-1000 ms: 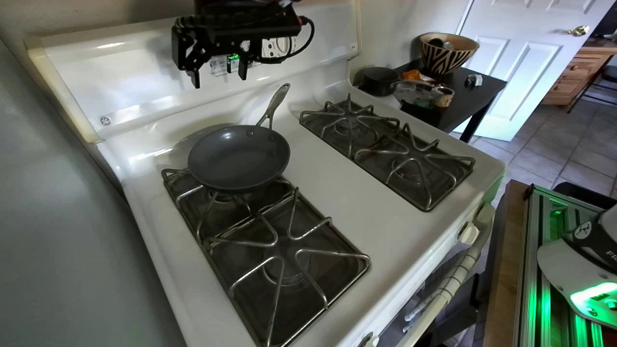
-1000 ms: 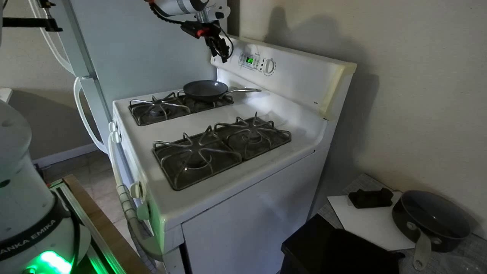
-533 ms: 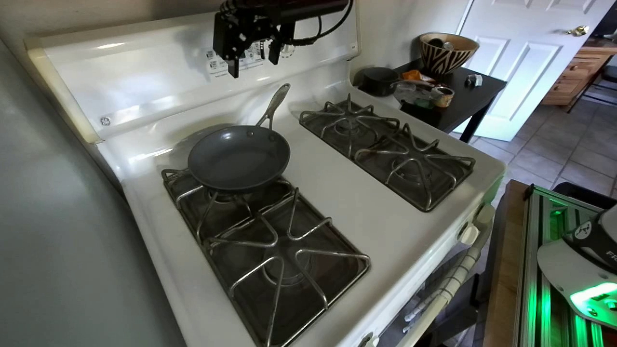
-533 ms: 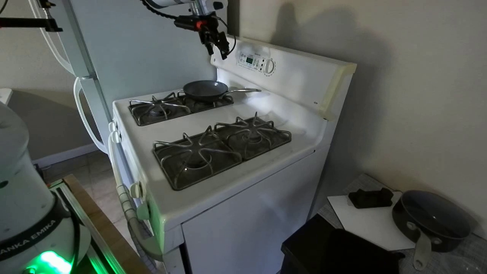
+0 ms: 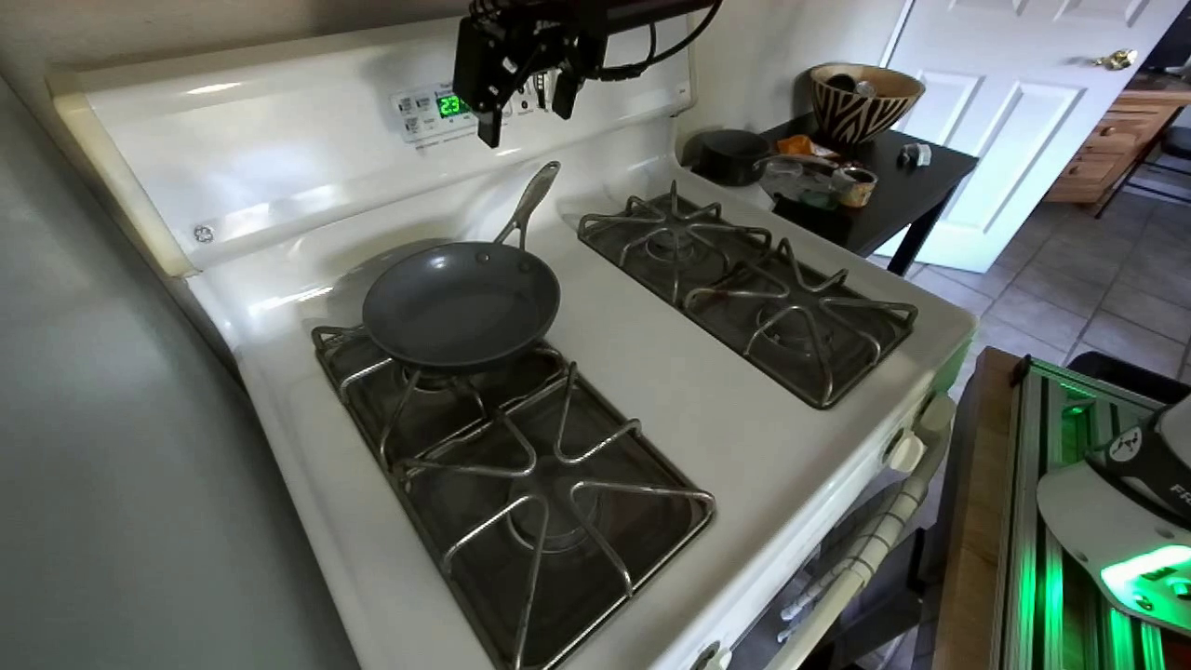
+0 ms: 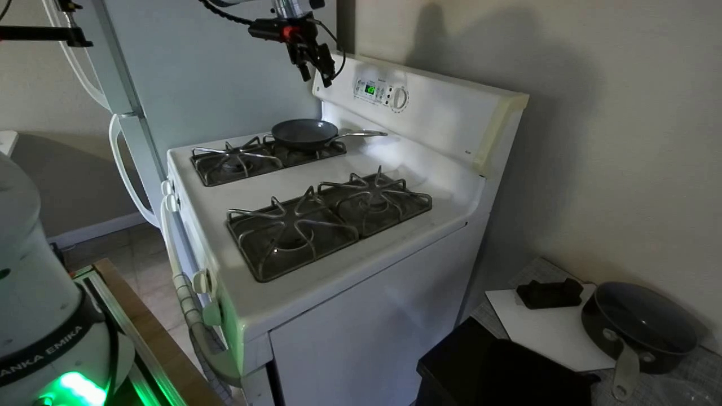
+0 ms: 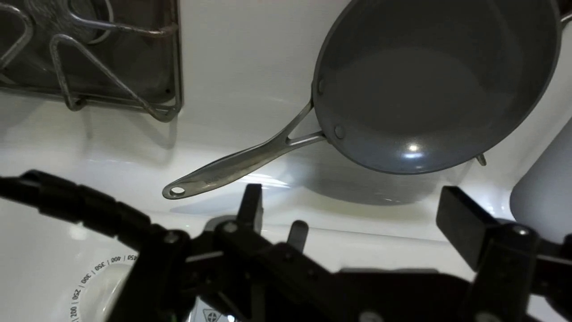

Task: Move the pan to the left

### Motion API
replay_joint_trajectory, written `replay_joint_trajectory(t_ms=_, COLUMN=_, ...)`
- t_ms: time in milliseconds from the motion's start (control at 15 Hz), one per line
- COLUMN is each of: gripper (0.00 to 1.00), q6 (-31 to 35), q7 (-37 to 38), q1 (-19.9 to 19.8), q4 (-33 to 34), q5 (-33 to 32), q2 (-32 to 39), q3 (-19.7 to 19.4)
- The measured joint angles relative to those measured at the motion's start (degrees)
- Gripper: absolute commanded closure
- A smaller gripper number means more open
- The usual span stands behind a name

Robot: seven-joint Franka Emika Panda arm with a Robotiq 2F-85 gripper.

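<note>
lettering (image 6: 42, 351) on the robot's base (image 6: 62, 363) reads "anka emika" in an exterior view, its start cut off by the edge. the dial (image 7: 107, 286) carries the figures 200, 250, 300, 350, 400 and 450, turned about in the wrist view. on the back panel (image 5: 307, 130) of the stove (image 6: 361, 316) a display (image 5: 453, 105) glows green, partly hidden by the gripper (image 5: 526, 116), and a round emblem (image 5: 204, 233) is too small to read. the arm (image 6: 290, 8) enters from the top in an exterior view, the gripper hanging high over the back of the cooktop (image 5: 651, 409), fingers (image 7: 462, 228) angled down and spread wide apart. the pan (image 5: 461, 302) sits well below it on the rear burner (image 5: 433, 405) beside the refrigerator (image 6: 197, 84), its handle (image 7: 232, 167) slanting toward the back panel.
</note>
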Motion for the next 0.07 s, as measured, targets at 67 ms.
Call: replay_joint_trajectory(t_ms=67, gripper=0.0, q6=0.0, q7=-0.01, q1=0.0, q4=-0.02, q5=-0.02, q2=0.0, q3=0.0)
